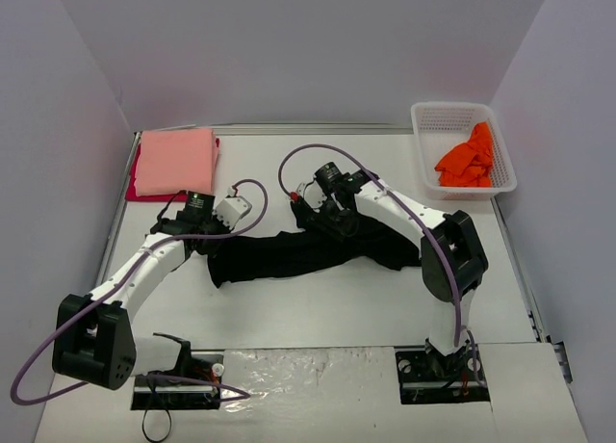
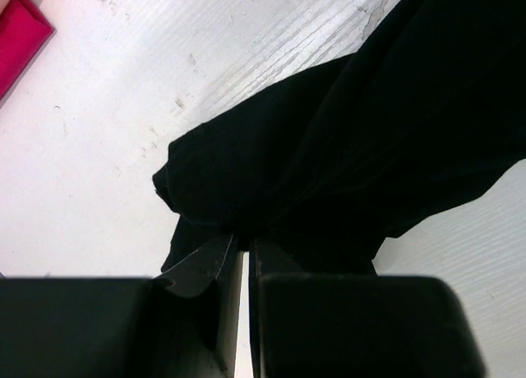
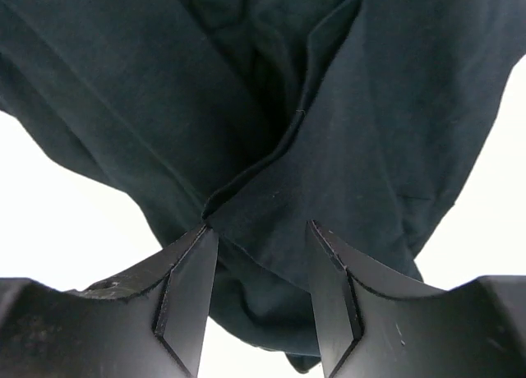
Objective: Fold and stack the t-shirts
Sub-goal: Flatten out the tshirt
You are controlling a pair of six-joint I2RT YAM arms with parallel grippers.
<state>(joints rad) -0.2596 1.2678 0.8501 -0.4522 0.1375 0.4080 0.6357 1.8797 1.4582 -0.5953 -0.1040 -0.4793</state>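
The large black t-shirt [image 1: 289, 252] lies bunched in a long strip across the middle of the table. My left gripper [image 1: 207, 239] is at its left end, shut on a corner of the black cloth [image 2: 370, 123], with its jaws [image 2: 245, 240] pressed nearly together. At the shirt's upper middle, my right gripper [image 1: 310, 212] stands open [image 3: 261, 234], its fingers astride a fold of the black cloth [image 3: 378, 123] without pinching it. The salmon-pink t-shirt [image 1: 175, 160] lies folded at the back left on top of the red one [image 1: 144, 191]. The bright orange t-shirt [image 1: 467, 159] is crumpled in the basket.
A white mesh basket [image 1: 452, 111] stands at the back right corner. Grey walls close in the table on three sides. The red shirt's edge [image 2: 20, 41] shows at the top left of the left wrist view. Purple cables loop over both arms.
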